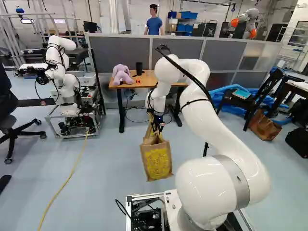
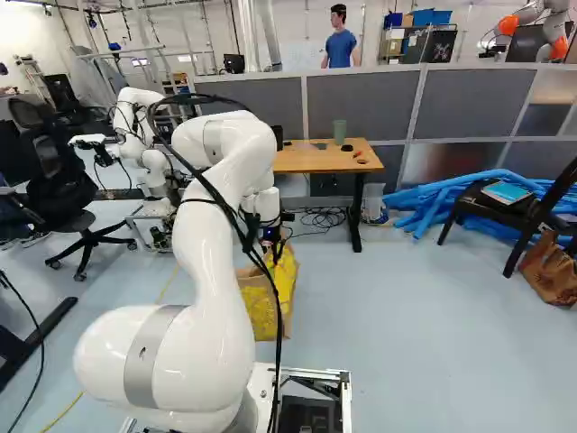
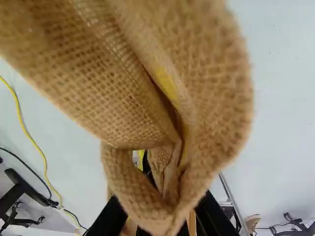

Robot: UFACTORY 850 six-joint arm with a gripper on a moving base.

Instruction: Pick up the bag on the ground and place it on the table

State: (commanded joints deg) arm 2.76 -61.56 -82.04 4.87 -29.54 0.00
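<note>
Left base view: purple plush toy [image 1: 121,74] on your table [image 1: 148,79]; your brown bag [image 1: 156,159], yellow printing on front, sits between base and table, its top cloth pinched in your nearly closed gripper [image 1: 157,128].

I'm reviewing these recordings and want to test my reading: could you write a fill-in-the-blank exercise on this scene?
The bag is gripped between the ____.
On the table sits a stuffed toy coloured ____.
The lettering on the bag is ____.
Beside the dark chair lie tubes coloured ____.

Missing words: jaws; purple; yellow; blue
</note>
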